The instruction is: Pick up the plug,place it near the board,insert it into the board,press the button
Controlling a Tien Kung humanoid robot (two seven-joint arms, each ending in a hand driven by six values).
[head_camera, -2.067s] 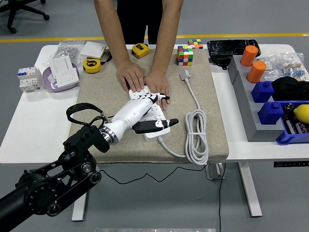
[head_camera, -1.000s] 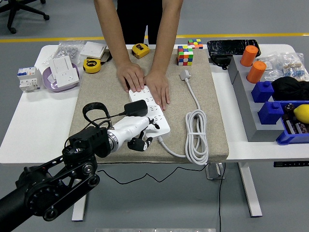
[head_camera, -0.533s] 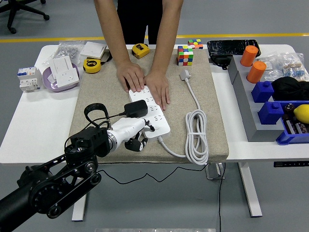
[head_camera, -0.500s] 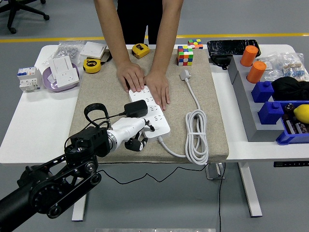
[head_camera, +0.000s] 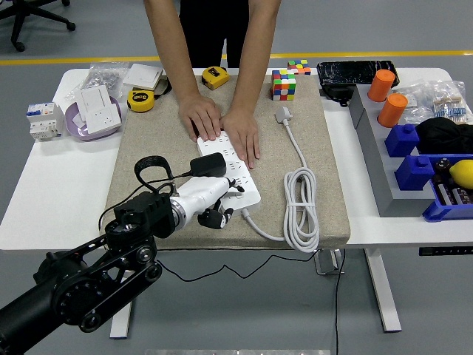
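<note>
Here the black plug (head_camera: 209,165) sits in the one white power strip (head_camera: 230,176), touching the left hand's (head_camera: 205,200) curled, empty fingers.

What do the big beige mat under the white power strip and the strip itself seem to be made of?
The big beige mat looks like coarse woven fabric, perhaps burlap or felt: matte, speckled, soft edges. The white power strip looks like hard, smooth moulded plastic, with a slight sheen and crisp socket holes.

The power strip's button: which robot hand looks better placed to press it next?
Probably the left hand: it is already at the power strip, beside the inserted black plug. No right arm is in view. The button itself isn't clearly visible.
</note>
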